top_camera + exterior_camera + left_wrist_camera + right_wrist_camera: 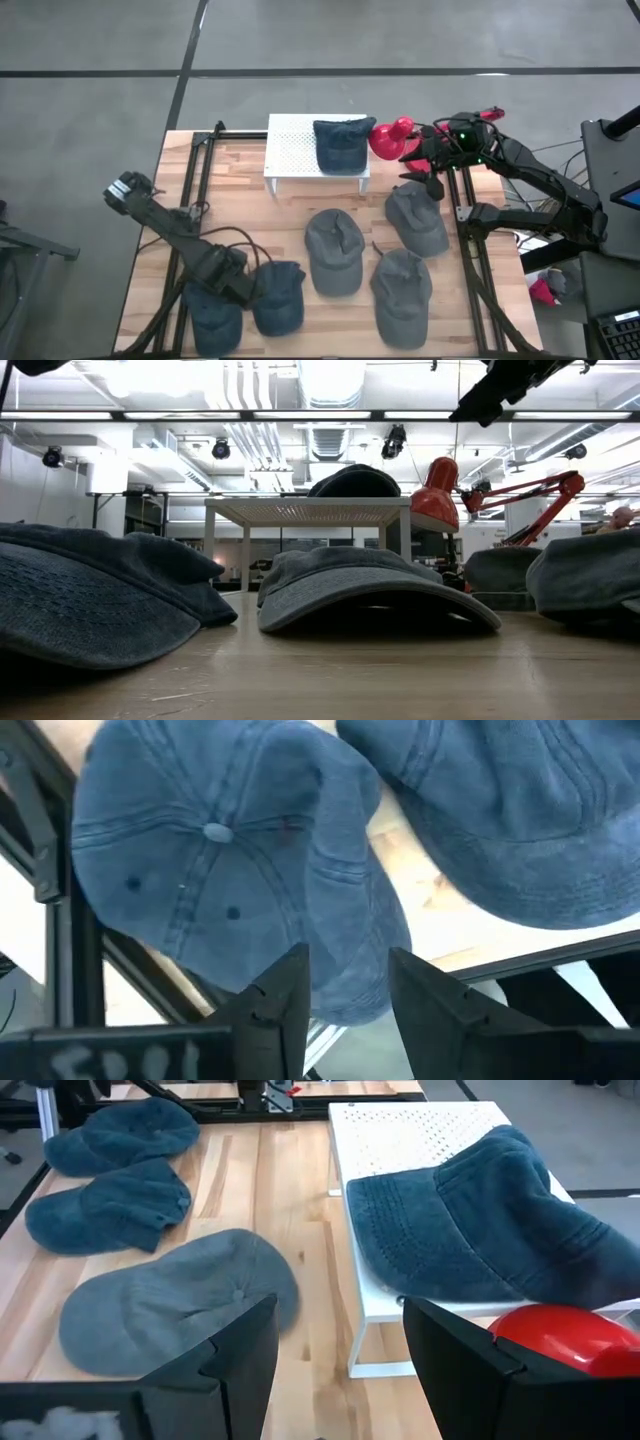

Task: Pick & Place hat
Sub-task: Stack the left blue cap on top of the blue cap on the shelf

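1. Bench (pixel 290 215): 5 caps lie loose around a white stand (pixel 290 150).
2. Hat (pixel 340 143) sits on that stand, long axis front-to-back, brim facing the bench's middle.
3. Right tool (pixel 432 172) hovers beside the stand, fingers spread, empty.
4. Left tool (pixel 240 290) spread over a blue cap (pixel 212 318).

No legible txt anywhere.

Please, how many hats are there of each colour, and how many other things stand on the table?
Blue hats: 3, one on the white stand, two at the near left.
Grey hats: 3.
White stand: 1.
Red lamp: 1.
Total: 8
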Controlling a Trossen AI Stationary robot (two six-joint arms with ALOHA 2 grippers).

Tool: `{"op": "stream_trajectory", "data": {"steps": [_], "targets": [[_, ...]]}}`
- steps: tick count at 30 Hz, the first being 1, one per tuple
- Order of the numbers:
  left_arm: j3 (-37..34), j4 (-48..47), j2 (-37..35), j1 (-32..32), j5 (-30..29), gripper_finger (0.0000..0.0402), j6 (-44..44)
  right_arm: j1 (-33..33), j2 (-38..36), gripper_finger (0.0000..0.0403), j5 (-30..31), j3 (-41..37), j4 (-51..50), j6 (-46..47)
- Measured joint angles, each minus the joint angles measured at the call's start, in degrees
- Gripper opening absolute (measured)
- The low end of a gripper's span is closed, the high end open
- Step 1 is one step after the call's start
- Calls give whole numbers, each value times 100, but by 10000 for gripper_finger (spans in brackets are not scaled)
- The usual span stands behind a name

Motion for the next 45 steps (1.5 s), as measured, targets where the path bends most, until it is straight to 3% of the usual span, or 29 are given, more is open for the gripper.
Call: {"op": "stream_trajectory", "data": {"steps": [14,31,45], "targets": [[-4,245,671,-19,203,129,75,0,2,210,0,-4,202,24],[-4,381,748,-84,220,129,-96,0,-122,210,7,-473,228,183],[-4,410,748,-83,216,129,-100,193,-1247,210,5,-1657,1520,1908]]}}
